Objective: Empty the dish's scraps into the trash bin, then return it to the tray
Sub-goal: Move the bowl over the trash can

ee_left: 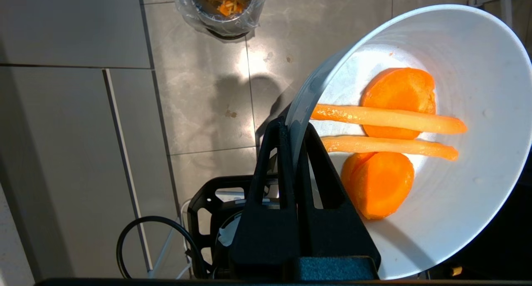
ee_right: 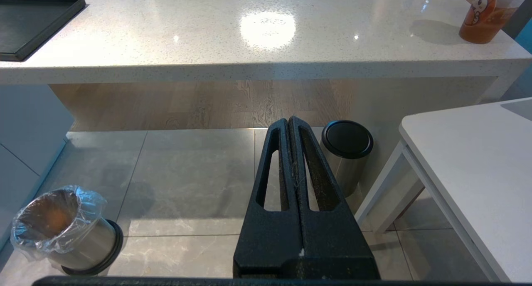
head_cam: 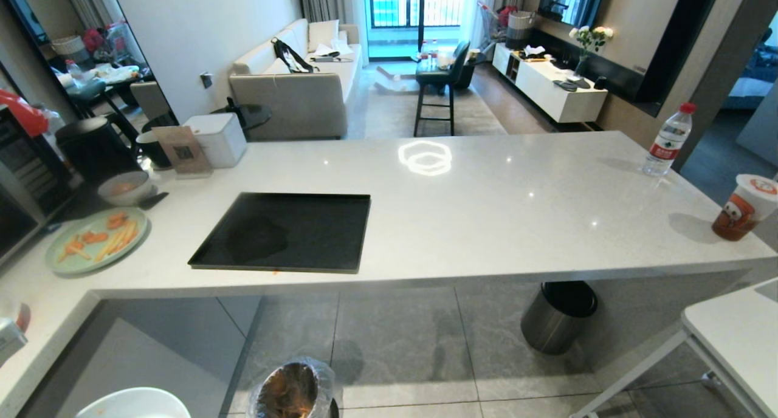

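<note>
In the head view, the tray (head_cam: 285,232) is lying flat on the white bench (head_cam: 486,205), toward its left part and near the front edge, and nothing is lying on it. At the far left of the bench a pale-green plate (head_cam: 97,239) is carrying orange and yellow pieces, and a greyish bowl (head_cam: 124,188) is standing just behind it. On the floor in front of the bench, the trash bin (head_cam: 295,390) with its clear liner is standing at the near edge of the view, and the rim of the dish (head_cam: 134,404) is showing just to the left of it, low, near the robot. A darker bin with a black top (head_cam: 556,315) is standing under the bench to the right.

In the left wrist view, the left tool (ee_left: 293,132) is closing its two black fingers on the rim of the dish (ee_left: 457,211), one finger inside and one outside. The dish is tilting over the tiled floor, apart from the trash bin (ee_left: 220,11) (which already has some orange bits inside). The scraps (ee_left: 390,136), two orange slices and two long sticks, are lying inside the dish.

In the right wrist view, the right tool (ee_right: 293,124) is hanging with its fingers pressed together and is holding nothing, above the floor between the two bins.
</note>
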Controlling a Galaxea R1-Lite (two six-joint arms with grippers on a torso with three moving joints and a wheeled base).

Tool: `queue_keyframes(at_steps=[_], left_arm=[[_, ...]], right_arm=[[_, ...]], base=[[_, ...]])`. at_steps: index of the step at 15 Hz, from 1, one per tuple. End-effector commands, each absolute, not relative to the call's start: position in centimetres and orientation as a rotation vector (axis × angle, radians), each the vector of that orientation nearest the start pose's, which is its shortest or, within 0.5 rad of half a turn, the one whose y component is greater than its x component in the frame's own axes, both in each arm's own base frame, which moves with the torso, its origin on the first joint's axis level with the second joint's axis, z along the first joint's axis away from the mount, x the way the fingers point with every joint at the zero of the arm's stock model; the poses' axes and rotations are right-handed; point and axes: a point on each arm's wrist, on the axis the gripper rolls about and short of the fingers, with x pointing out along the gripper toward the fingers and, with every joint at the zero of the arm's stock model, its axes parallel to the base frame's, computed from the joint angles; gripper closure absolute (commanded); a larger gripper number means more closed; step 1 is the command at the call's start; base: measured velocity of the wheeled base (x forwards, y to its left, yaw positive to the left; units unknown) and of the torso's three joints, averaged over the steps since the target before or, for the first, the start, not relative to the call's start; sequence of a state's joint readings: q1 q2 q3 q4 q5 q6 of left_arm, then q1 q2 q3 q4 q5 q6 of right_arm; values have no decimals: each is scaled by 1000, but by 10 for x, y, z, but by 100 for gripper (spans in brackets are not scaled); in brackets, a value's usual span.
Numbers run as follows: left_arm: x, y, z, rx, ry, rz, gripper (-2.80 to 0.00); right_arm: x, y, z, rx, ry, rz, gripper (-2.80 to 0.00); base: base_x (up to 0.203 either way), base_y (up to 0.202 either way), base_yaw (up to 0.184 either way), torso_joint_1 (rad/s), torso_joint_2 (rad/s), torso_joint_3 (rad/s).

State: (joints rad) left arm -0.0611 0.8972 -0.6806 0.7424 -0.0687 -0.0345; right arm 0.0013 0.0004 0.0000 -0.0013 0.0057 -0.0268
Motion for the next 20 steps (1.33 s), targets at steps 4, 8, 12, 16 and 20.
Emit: queue_keyframes(at_steps=[4, 8, 12, 16, 20], left_arm=[[56, -5, 182, -38, 979, -95, 0], [56, -4, 182, -40, 981, -88, 0], [57, -4, 183, -41, 981, -86, 0], [58, -4, 182, -39, 984, -86, 0], [57, -4, 181, -39, 987, -86, 0]], right_arm=[[-23, 0, 76, -28, -2, 8, 0], [-23, 0, 76, -28, -2, 8, 0], [-23, 0, 76, -28, -2, 8, 0], [-23, 0, 76, -28, -2, 8, 0], [-23, 0, 76, -28, -2, 8, 0]], base=[[0, 0, 0, 0, 0, 0], [0, 0, 0, 0, 0, 0], [0, 0, 0, 0, 0, 0], [0, 0, 0, 0, 0, 0], [0, 0, 0, 0, 0, 0]])
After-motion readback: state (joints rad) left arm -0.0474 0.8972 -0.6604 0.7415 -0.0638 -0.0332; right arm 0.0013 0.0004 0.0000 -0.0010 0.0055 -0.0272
